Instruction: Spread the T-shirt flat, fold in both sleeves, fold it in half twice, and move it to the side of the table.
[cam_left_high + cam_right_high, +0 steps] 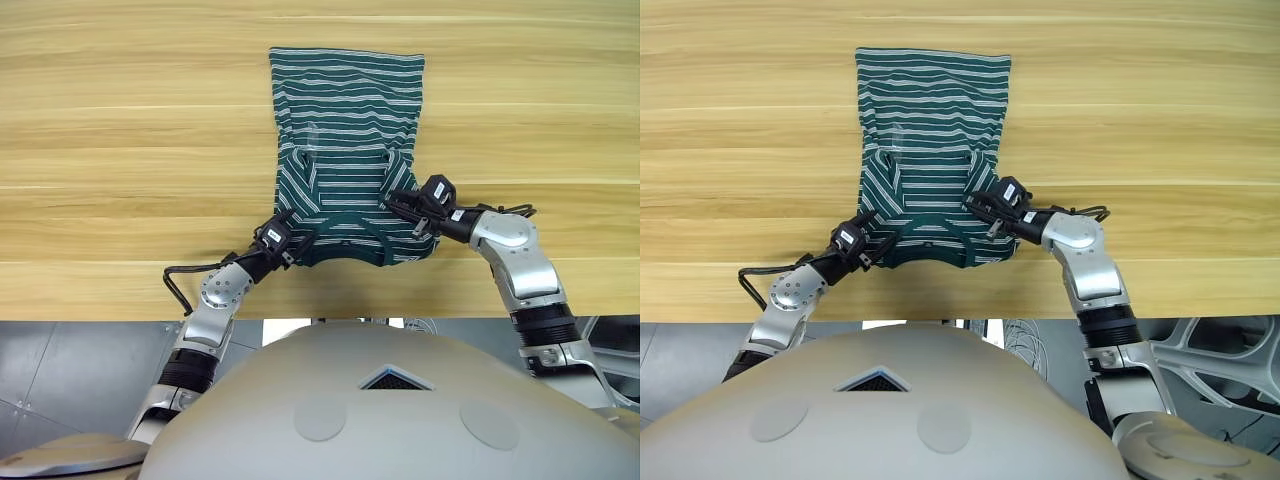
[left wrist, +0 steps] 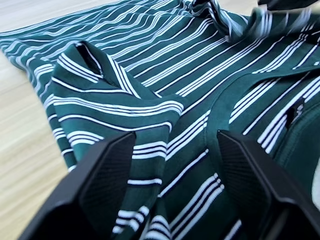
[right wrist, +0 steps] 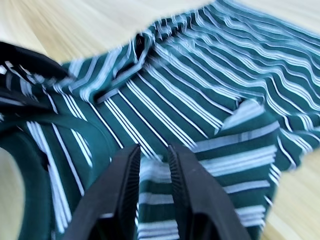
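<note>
A dark green T-shirt [image 1: 345, 120] with white stripes lies on the wooden table [image 1: 120, 150], both sleeves folded in over its body, the collar end nearest me. My left gripper [image 1: 300, 240] is at the near left corner by the collar. It is open, its fingers [image 2: 110, 175] spread wide over the striped cloth [image 2: 165, 85]. My right gripper [image 1: 392, 203] sits on the near right shoulder of the shirt. Its fingers [image 3: 127, 180] are almost together with a thin strip of cloth [image 3: 200, 100] between them.
The table's front edge [image 1: 100, 318] runs just below both arms. Bare wood stretches to the left and right of the shirt and beyond its far hem [image 1: 345, 55].
</note>
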